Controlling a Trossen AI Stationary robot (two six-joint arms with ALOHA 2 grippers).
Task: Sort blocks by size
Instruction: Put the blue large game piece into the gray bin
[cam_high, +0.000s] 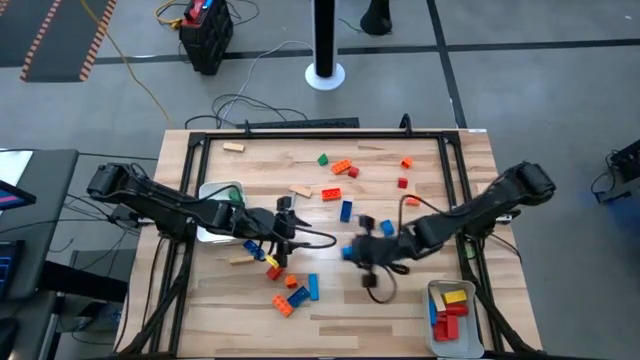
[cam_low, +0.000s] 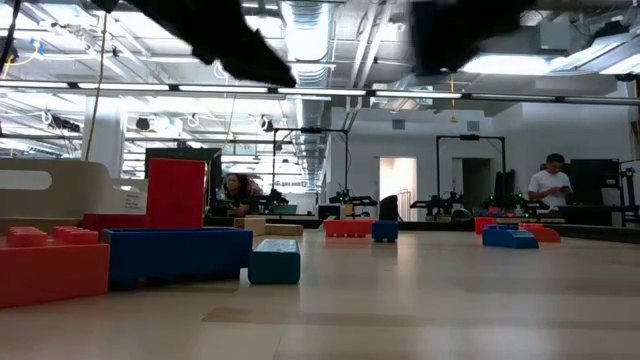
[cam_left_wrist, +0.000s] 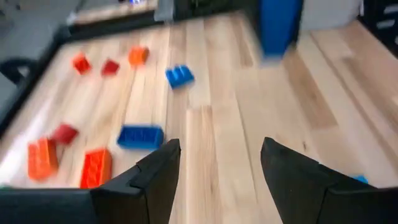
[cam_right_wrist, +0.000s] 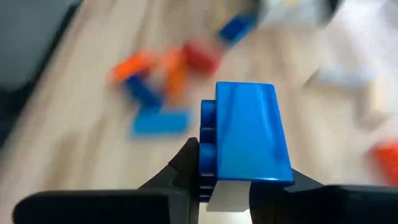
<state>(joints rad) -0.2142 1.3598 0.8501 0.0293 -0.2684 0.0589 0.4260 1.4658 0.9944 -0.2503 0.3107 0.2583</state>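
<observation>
A long blue block (cam_right_wrist: 247, 132) is pinched in the right hand (cam_right_wrist: 224, 167) above mid-worktop (cam_high: 420, 160); the left hand (cam_left_wrist: 217, 165) is spread empty. The narrow grip risks slippage before the right near tray (cam_high: 478, 345) is reached.

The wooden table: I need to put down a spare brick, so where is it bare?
The wooden table is bare along its right edge above the white rectangular tray, and between both grippers. It is crowded by the left gripper, around the blue and orange bricks.
</observation>
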